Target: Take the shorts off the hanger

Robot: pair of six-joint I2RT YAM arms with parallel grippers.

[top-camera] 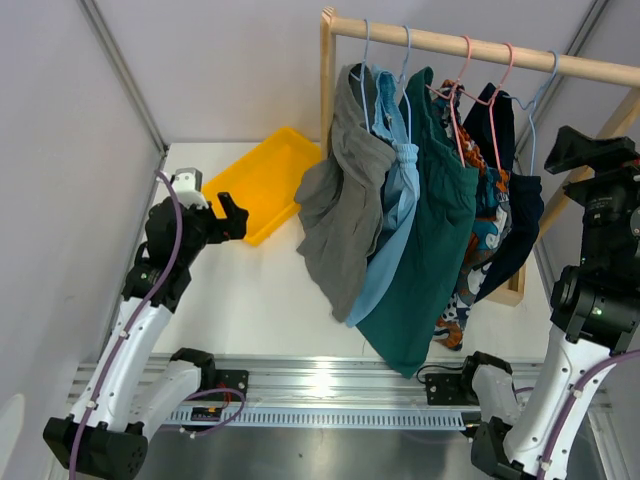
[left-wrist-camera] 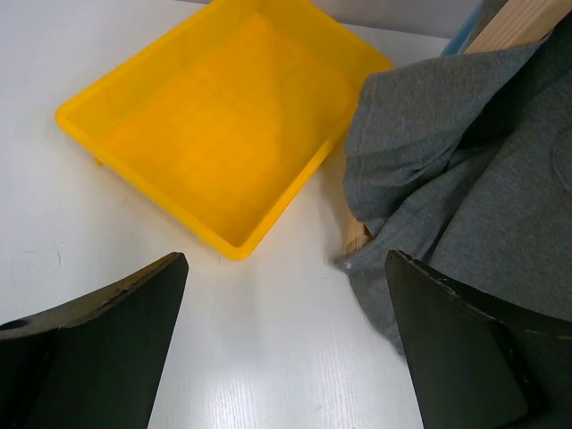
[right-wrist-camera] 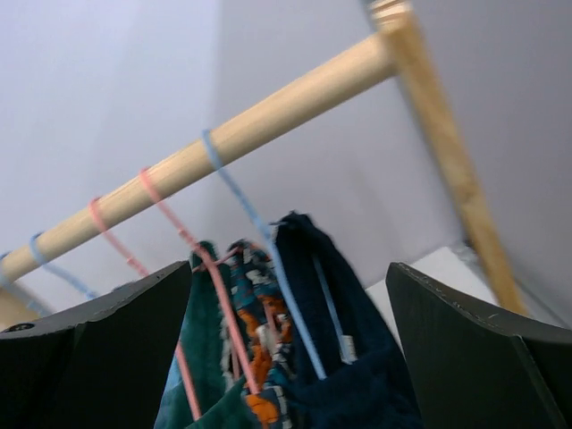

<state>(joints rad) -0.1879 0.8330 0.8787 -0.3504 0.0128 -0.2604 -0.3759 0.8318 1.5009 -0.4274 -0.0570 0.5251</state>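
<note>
Five shorts hang on thin pink and blue wire hangers (right-wrist-camera: 257, 223) along the wooden rail (top-camera: 480, 48), all of soft fabric. From the rail's left end we note:
- grey shorts (top-camera: 345, 215), marled jersey, bunched
- light blue shorts (top-camera: 395, 200) with a white drawstring
- dark teal shorts (top-camera: 430, 240), smooth, the longest drape
- cartoon-print shorts (top-camera: 482, 230) in orange, blue and white
- navy shorts (top-camera: 515, 215)

A small pale tag (right-wrist-camera: 347, 347) on the navy pair is too blurred to read. Left of the rail, a glossy yellow plastic tray (top-camera: 262, 175), rectangular, sits on the white tabletop (top-camera: 260, 300). Left fingers (left-wrist-camera: 107, 344) are spread wide, holding nothing, by the tray's left end. Right fingers (right-wrist-camera: 98, 349) are likewise wide and empty, below the rail's right end.
</note>
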